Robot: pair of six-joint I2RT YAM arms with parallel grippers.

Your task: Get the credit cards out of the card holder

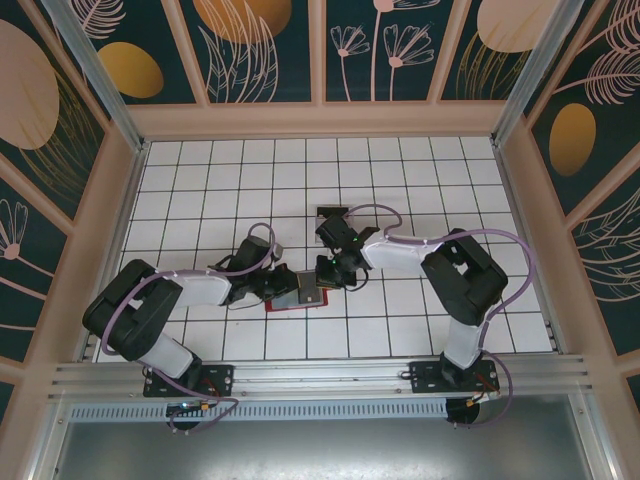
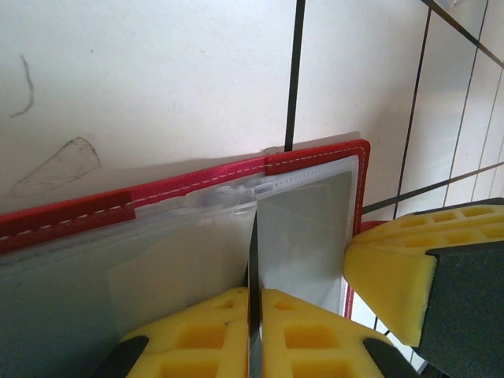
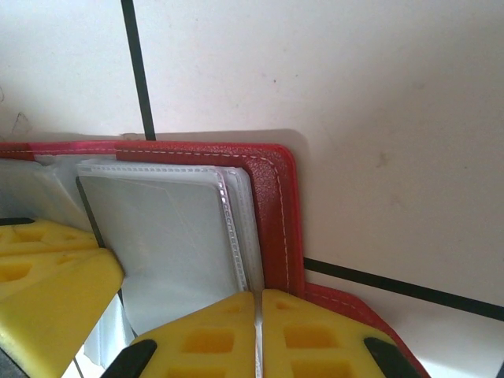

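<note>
The red card holder (image 1: 290, 303) lies open on the white tiles, its clear plastic sleeves (image 3: 165, 236) facing up inside the stitched red rim (image 2: 315, 161). My left gripper (image 2: 253, 293) is shut on a thin dark-edged sheet that stands upright out of the holder; I cannot tell whether it is a card or a sleeve. My right gripper (image 3: 258, 294) is shut on the edge of a clear sleeve at the holder's red corner (image 3: 277, 205). Both grippers meet over the holder (image 1: 305, 283). A small dark card-like rectangle (image 1: 326, 212) lies behind the right wrist.
White tiled floor with black grout lines stretches around the holder (image 1: 400, 180). Dark teal, leaf-patterned walls in pale frames close in the sides and back (image 1: 320, 120). The right gripper's yellow finger (image 2: 394, 268) sits close beside the left one's.
</note>
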